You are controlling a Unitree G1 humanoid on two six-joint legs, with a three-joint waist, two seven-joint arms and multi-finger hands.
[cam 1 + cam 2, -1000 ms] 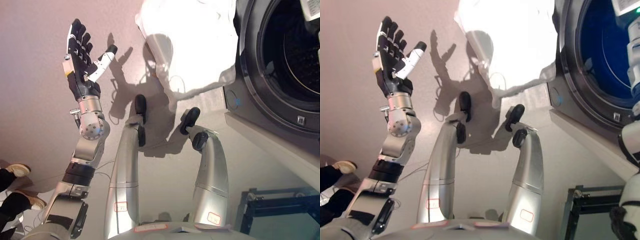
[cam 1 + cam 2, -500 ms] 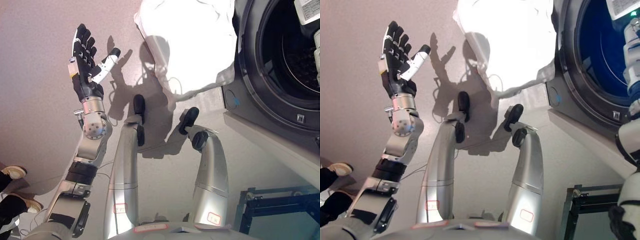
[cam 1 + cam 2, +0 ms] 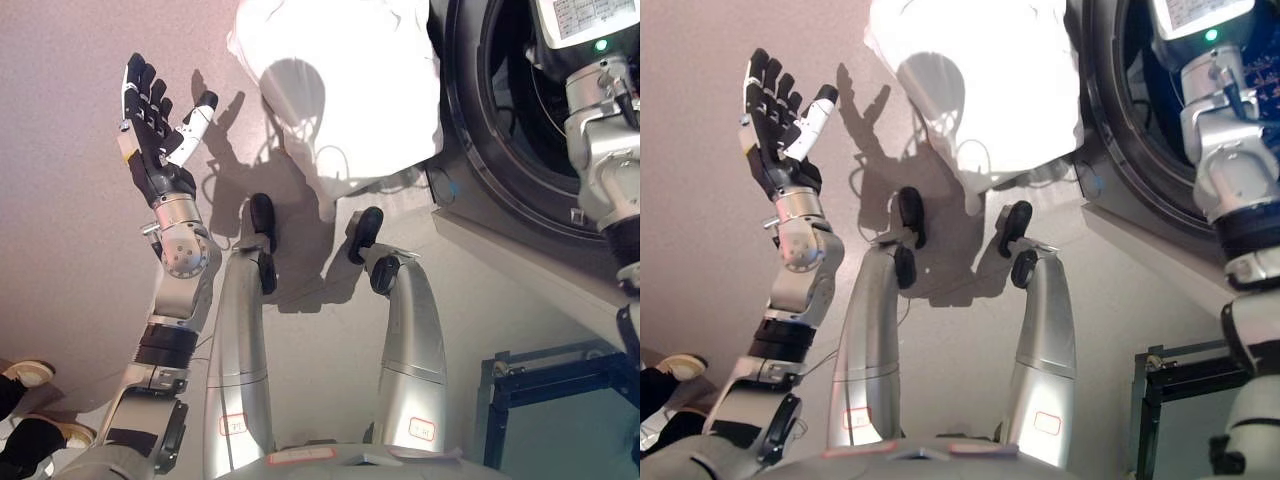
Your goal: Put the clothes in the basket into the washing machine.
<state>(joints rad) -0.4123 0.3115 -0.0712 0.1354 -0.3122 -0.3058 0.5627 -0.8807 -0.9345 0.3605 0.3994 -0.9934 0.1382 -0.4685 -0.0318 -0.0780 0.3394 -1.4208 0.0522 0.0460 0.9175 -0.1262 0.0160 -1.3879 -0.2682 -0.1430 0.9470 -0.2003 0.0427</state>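
Observation:
My left hand (image 3: pixel 150 125) is held up at the upper left, open, fingers spread, holding nothing. A bright white mass (image 3: pixel 345 90) lies on the floor at the top centre, beside the washing machine; I cannot tell whether it is cloth or the basket. The washing machine (image 3: pixel 470 180) fills the upper right, its round opening facing me and the dark drum (image 3: pixel 505 100) showing. My right forearm (image 3: pixel 605 150) reaches up across the drum's opening. The right hand itself lies beyond the top edge of both views.
A dark metal frame (image 3: pixel 560 385) stands at the lower right, below the machine. A person's shoes (image 3: pixel 25 375) show at the lower left edge. Pale floor (image 3: pixel 60 250) stretches to the left of my left arm.
The camera has shifted, so the whole scene sits further left. My right forearm has come into view in front of the drum. The left hand stays raised and open.

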